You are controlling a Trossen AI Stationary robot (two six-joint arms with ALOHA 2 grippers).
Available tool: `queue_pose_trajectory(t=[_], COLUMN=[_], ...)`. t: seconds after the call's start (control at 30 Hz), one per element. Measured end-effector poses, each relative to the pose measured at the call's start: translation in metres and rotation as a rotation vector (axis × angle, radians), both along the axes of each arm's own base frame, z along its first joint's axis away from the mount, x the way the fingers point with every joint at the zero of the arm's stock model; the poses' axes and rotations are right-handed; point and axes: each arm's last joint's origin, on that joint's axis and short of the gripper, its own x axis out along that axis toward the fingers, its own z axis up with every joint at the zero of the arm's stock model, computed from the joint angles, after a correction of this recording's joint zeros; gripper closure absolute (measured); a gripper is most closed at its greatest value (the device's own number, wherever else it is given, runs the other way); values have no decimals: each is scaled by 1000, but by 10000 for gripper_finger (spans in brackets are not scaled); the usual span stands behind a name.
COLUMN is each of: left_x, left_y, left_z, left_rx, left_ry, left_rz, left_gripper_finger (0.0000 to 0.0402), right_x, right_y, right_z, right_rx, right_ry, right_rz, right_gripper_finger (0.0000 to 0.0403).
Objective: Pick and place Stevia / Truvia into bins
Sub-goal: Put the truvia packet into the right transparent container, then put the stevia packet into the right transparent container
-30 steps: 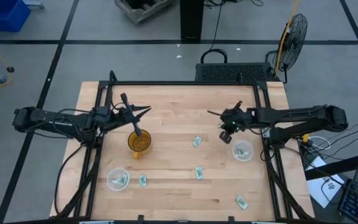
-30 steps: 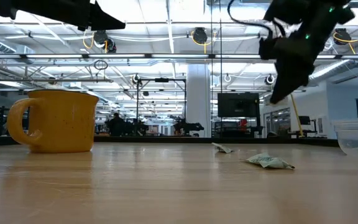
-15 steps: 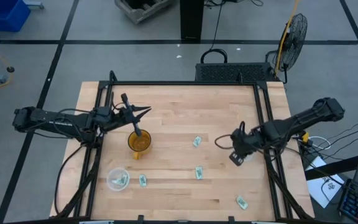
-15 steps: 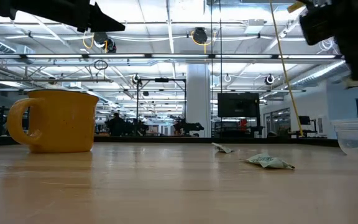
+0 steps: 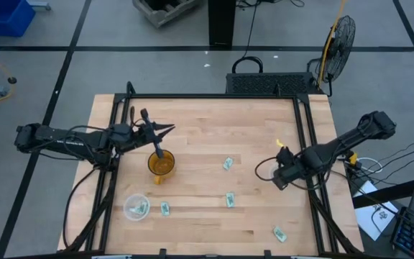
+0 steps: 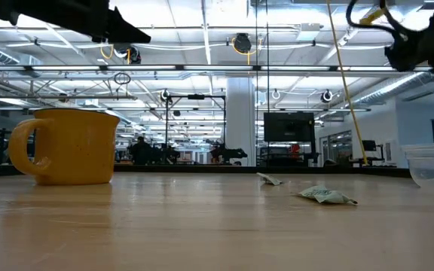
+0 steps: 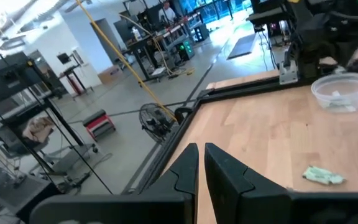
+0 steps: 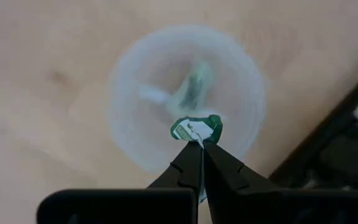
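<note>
My right gripper [image 8: 199,144] hovers over the right clear bin [image 8: 188,106] and is shut on a green-and-white Stevia sachet [image 8: 197,129]. Another sachet [image 8: 192,87] lies inside that bin. In the high view this gripper [image 5: 282,176] covers the bin. The left clear bin [image 5: 136,207] holds one sachet. Loose sachets lie flat on the table [image 5: 228,163], [image 5: 230,199], [image 5: 164,208], [image 5: 279,234]. My left gripper [image 5: 165,129] waits shut in the air above the amber cup [image 5: 161,165]. My right gripper pinches the sachet by its near edge [image 8: 199,135] between its two fingertips. The fingers come from above, pointing down. The sachet is lifted clear and sits over the middle of the right bin, apart from it.
The amber cup [image 6: 74,145] stands left of centre. Black frame rails [image 5: 309,137] run along the table's sides, the right one close beside the right bin. A fan [image 5: 340,36] and a black case stand beyond the far edge. Bare wood lies between the loose sachets.
My right gripper, shut on the sachet throughout, has moved from right of the table's centre toward the near and right edges and now hangs over the right bin. Its arm has swung out to the right. The left arm has kept still.
</note>
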Motion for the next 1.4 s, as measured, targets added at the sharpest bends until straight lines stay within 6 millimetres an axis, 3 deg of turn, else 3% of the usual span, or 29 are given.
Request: queue_pose_trajectory(t=[0.3,0.6,0.77,1.07,1.23,1.4], left_x=[0,0,0,6,13,20], left_y=[0,0,0,-2,2,4], left_z=[-2,-2,-2,-8,-17,-26], left_rx=[1,-25,-32,-169,-174,-139], left_ry=[20,8,5,7,57,123], left_rz=[0,3,3,-155,-140,-130], left_gripper_finger=[366,366,366,366,366,366], right_x=[3,2,2,-1,7,31], right_y=[-5,-10,-12,-15,-20,-22], right_z=[-40,-43,-35,4,21,13], right_rx=[45,38,51,63,-162,-401], right_ry=[-58,-50,-78,-329,-611,-798], right_rz=[17,14,-23,5,59,266], right_gripper_finger=[375,300,292,324,329,313])
